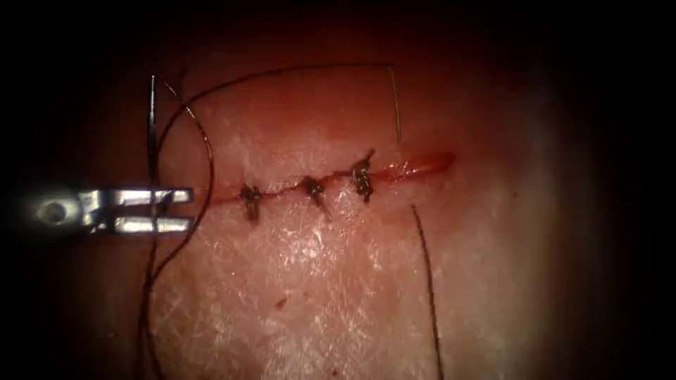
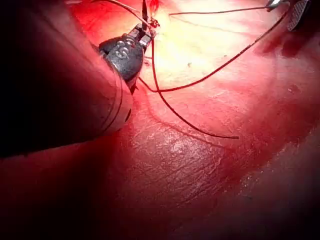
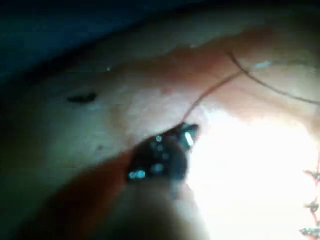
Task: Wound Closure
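left claw (image 1: 176, 210) lies level, its two jaws parted.

One piece of tissue (image 1: 338, 281) carries one cut (image 1: 338, 184) running across the middle of the endoscope frame. Three knotted stitches sit along it: one (image 1: 250, 197) toward the left, one (image 1: 313, 188) in the middle, one (image 1: 362, 177) toward the right. One tool (image 1: 172, 209) with two fingers (image 1: 151, 225) enters from the left edge. One needle (image 1: 151, 130) stands at upper left. Dark thread (image 1: 282, 72) loops across the top, and one strand (image 1: 428, 281) lies at lower right.
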You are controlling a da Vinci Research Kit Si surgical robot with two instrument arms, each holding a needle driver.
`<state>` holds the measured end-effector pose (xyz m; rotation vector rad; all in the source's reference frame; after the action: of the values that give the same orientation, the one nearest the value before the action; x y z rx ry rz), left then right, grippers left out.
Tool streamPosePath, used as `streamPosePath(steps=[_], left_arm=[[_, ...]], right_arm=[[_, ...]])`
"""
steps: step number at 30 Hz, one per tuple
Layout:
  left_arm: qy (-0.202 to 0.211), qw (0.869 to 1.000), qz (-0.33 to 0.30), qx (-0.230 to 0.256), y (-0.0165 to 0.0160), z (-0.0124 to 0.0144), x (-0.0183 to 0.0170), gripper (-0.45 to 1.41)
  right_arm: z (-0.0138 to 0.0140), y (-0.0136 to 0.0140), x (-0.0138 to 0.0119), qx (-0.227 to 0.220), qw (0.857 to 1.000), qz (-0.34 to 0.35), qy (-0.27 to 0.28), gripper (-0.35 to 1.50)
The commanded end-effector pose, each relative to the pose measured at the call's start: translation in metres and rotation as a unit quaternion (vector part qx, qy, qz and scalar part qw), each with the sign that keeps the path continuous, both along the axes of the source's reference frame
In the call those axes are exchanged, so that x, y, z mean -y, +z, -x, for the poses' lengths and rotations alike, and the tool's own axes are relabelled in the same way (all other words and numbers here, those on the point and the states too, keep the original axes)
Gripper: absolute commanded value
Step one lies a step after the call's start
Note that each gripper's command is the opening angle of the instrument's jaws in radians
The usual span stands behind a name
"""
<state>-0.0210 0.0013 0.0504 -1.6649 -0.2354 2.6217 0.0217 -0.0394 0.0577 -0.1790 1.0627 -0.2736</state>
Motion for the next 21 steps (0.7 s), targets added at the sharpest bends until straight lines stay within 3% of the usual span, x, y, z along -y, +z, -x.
streamPosePath(steps=[1, 12, 21], left_arm=[[0.0, 1.0, 0.0, 0.001, 0.0007, 0.0005, 0.0002, -0.45], [0.002, 1.0, 0.0, 0.0, 0.0008, 0.0004, 0.0002, -0.45], [0.002, 1.0, 0.001, 0.0, 0.001, 0.0004, 0.0002, -0.45]], right_arm=[[-0.0001, 0.0007, 0.0, 0.001, 1.0, -0.004, 0.005, 1.38], [0.0056, 0.0056, -0.0063, 0.01, 0.999, -0.019, 0.05, 1.43], [0.005, 0.0118, -0.0125, 0.015, 0.996, 0.007, 0.091, 1.4]])
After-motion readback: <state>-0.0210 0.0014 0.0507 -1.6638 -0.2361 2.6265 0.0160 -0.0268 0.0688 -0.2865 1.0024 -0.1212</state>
